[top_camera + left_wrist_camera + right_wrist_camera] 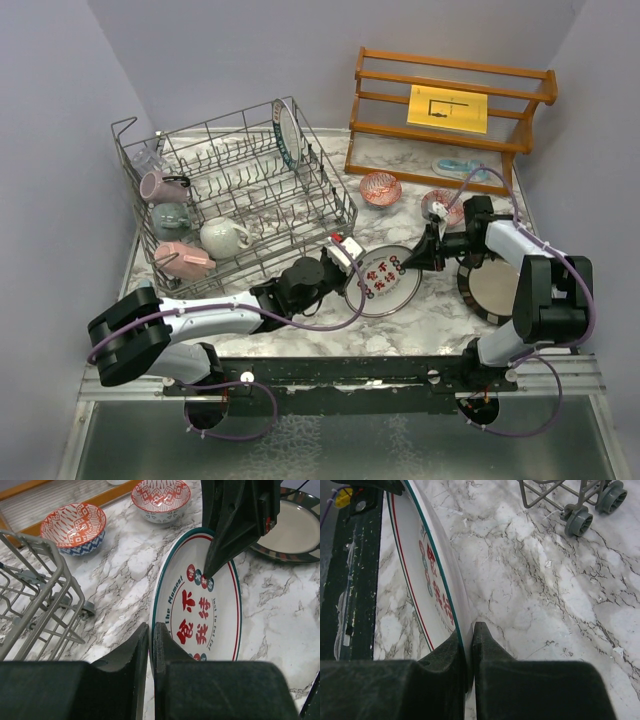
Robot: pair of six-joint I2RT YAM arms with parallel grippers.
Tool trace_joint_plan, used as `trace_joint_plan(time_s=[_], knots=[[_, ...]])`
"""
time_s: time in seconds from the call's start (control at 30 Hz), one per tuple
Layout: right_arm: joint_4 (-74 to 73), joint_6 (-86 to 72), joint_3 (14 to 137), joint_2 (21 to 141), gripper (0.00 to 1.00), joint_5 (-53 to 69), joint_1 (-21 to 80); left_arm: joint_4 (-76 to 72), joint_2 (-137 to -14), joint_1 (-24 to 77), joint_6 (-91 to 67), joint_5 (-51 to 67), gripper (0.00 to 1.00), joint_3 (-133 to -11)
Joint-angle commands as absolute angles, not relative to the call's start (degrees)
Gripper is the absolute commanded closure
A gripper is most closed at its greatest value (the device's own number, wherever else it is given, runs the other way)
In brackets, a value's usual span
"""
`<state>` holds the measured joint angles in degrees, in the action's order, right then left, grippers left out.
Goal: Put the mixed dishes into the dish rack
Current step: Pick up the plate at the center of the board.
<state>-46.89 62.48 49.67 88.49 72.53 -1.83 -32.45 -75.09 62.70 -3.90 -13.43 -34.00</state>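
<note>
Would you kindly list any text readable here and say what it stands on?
"The Moment": on the lettered plate.
Large red Chinese characters, "不" among them: same plate.
Small circled characters there: too small to read.
Marks on the yellow card, wooden shelf: unreadable.

Marble table: rack, bowls, dark-rimmed plate

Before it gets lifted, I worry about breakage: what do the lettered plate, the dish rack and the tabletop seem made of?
Lettered plate: likely glazed ceramic, possibly melamine; glossy white, printed lettering.
Dish rack: grey metal wire, matte; thin welded rods.
Tabletop: grey-veined white marble look; real stone or laminate, unclear.
</note>
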Motion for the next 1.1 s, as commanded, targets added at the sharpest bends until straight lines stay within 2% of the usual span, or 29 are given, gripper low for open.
trace_joint_plan(time_s=[0.0, 0.07, 0.13, 0.43, 0.67, 0.8, 0.93, 1.07], knots=[[-46.3, 55.8, 52.5, 85.3, 0.99, 73.1, -1.5, -29.8, -72.3, 62.4, -8.3, -17.6, 0.75, -36.8], [-45.0, 51.7, 53.3, 83.4, 0.99, 71.6, -1.6, -25.7, -70.3, 62.4, -11.4, -19.0, 0.58, -38.2], [-44.3, 48.3, 54.0, 81.0, 0.99, 70.5, -1.9, -22.5, -67.7, 62.4, -13.3, -19.2, 0.48, -39.4], [-43.7, 37.1, 59.1, 69.0, 0.99, 63.4, -2.5, -18.9, -51.9, 62.5, -18.9, -18.9, 0.25, -39.4], [-39.3, 26.1, 64.8, 65.8, 0.99, 59.1, -2.5, -19.3, -44.9, 62.3, -27.6, -19.6, 0.19, -41.4], [-30.2, 18.3, 64.5, 63.8, 0.99, 49.6, -2.5, -24.4, -45.3, 62.2, -39.9, -19.7, 0.21, -40.6], [-24.3, 16.4, 65.4, 63.8, 0.99, 39.2, -2.5, -27.0, -51.1, 62.2, -51.7, -22.0, 0.26, -43.5], [-21.9, 17.1, 66.4, 63.5, 0.99, 34.2, -2.5, -12.0, -61.7, 62.2, -62.4, -26.4, 0.27, -58.7]])
